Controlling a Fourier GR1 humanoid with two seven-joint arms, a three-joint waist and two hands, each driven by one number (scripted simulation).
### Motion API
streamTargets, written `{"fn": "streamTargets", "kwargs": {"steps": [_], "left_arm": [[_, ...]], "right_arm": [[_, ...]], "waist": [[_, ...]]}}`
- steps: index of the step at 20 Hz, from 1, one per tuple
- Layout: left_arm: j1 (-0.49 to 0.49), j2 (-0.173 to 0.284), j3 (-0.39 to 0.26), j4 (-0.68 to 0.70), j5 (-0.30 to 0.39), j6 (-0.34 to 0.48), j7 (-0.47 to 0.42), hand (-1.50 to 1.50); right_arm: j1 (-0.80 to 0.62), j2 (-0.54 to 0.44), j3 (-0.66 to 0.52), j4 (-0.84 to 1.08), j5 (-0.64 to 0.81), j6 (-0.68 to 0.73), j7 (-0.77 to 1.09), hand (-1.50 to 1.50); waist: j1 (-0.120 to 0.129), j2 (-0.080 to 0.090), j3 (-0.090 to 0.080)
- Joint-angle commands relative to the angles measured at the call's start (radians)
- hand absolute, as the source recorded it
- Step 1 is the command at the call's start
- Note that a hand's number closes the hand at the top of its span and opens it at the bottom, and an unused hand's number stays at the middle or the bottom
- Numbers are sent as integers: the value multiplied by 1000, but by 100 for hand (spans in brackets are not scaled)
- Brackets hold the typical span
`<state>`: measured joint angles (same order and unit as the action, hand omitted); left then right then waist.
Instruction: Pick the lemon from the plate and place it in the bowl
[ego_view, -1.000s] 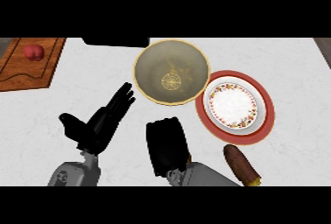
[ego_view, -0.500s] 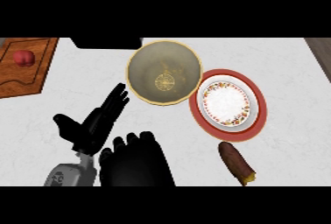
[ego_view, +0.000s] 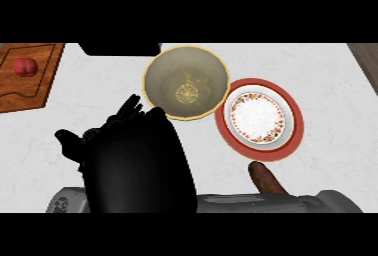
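"Lemon: where is it in the head view? I can't find it."

"Neither can I. The plate (ego_view: 289, 145), right of centre, shows only its flowered middle and red rim, and nothing lies on it. The bowl (ego_view: 164, 70) just left of it, with the two rims meeting, shows only a yellow mark on its bottom, which I take for decoration."

"Could a hand have it?"

"Perhaps. The right hand (ego_view: 136, 170) fills the lower middle as one dark mass, its back turned up at us, and its grey forearm (ego_view: 258, 202) runs in from the lower right. I cannot tell whether that hand is wide, narrow or holding something. If the lemon is under there, it is hidden, and so is its long axis."

"And the other one?"

"The left hand (ego_view: 70, 141) shows at the left, partly behind the right one, holding nothing, with straight fingers pointing up toward the bowl. It looks at rest."

"So which way is the coming move?"

"If the lemon is in the right hand, as I judge, the bowl lies straight ahead of it and slightly right, close by. The plate is farther right. That hand is also the one on the plate's side."

"Anything in the way?"

"A brown thing (ego_view: 266, 179) lies below the plate, beside the forearm, and a cutting board (ego_view: 29, 92) with a red fruit (ego_view: 24, 66) sits well apart at the top left"
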<state>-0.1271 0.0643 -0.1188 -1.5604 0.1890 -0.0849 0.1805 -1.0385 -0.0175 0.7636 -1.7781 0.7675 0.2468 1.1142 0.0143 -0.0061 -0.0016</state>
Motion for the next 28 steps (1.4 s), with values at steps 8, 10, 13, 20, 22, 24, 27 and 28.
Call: {"fn": "streamTargets", "kwargs": {"steps": [8, 10, 13, 20, 22, 24, 27, 28], "left_arm": [[-3, 5, 9, -4, 5, -17, 3, 0], [-60, 29, 65, 22, 31, -27, 11, 0], [37, 6, 13, -35, 11, -33, -19, 0], [-21, 7, 27, 54, -7, -41, -51, 0], [34, -20, -33, -52, -41, 2, 7, 0], [-44, -26, 2, 38, -25, -7, -17, 0], [-28, -36, -16, -27, -29, 9, 13, 0], [-7, -26, -11, -10, -16, -19, -15, 0]], "right_arm": [[-92, 12, -247, 362, 59, -145, -147, 150], [-82, 17, -259, 371, 60, -147, -161, 150], [-70, 17, -290, 479, 94, -205, -274, 150], [-145, 17, -285, 885, 167, -389, -461, 150], [-193, -5, -392, 1010, 141, -412, -547, 150], [-195, 3, -363, 1114, 174, -418, -574, 150], [-194, 17, -433, 1224, 127, -414, -551, 150], [-228, -8, -480, 1259, 99, -378, -545, 150]], "waist": [[4, 12, 1], [-5, 9, 1], [1, 8, 1], [18, 17, 0], [28, 17, 1], [25, 25, 0], [34, 23, 1], [39, 26, 0]]}}
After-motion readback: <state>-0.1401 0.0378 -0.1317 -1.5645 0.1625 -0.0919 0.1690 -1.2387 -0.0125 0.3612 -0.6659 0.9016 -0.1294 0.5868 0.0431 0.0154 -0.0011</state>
